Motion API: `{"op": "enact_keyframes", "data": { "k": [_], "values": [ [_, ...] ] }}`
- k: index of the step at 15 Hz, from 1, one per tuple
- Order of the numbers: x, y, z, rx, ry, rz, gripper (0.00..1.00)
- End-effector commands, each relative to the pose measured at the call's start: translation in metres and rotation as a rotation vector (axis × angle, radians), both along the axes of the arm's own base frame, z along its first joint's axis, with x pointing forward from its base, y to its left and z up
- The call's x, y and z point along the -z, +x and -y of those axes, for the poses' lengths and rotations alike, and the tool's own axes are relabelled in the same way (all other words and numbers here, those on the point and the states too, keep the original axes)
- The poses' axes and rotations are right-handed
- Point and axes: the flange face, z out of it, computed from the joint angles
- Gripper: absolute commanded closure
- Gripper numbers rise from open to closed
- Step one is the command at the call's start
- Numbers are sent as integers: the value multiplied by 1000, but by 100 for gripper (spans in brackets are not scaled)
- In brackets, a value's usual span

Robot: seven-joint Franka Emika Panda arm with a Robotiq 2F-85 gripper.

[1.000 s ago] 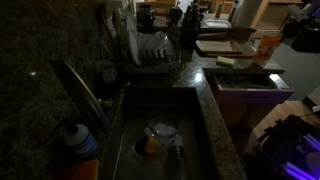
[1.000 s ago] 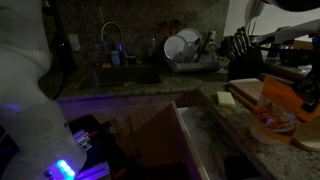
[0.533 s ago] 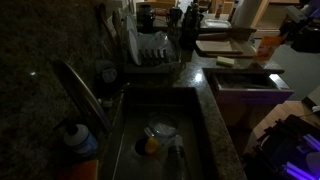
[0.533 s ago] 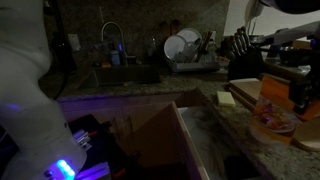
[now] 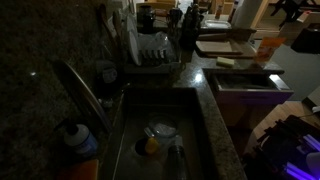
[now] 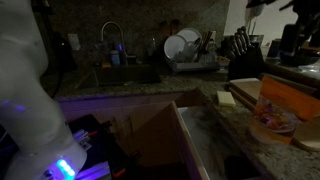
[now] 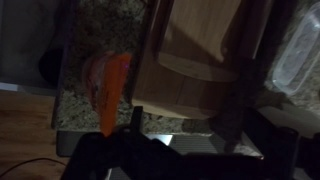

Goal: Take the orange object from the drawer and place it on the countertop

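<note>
The orange object (image 7: 112,88) stands upright on the speckled countertop (image 7: 100,30) beside a wooden board, free of the gripper. It shows in both exterior views (image 5: 268,46) (image 6: 277,112). The drawer (image 5: 245,82) (image 6: 200,140) stands pulled out below the counter edge. My gripper (image 7: 185,125) is open, its dark fingers (image 7: 237,110) spread wide with nothing between them. It hangs above the counter, clear of the orange object, at the top right of both exterior views (image 6: 292,42) (image 5: 303,38).
A wooden cutting board (image 7: 200,50) lies right next to the orange object. A knife block (image 6: 243,55), a dish rack (image 5: 150,50) with plates, a yellow sponge (image 6: 226,98) and a sink (image 5: 155,135) with a faucet (image 6: 112,40) line the counter.
The gripper has opened and let go of the orange object, which now rests on the counter. The arm has lifted away from it.
</note>
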Motion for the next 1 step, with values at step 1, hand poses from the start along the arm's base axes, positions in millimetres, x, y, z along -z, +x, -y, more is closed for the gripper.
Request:
{"op": "enact_keyframes", "data": {
  "k": [1],
  "values": [
    [-21,2,-16,-41,-30,17,0]
  ]
}}
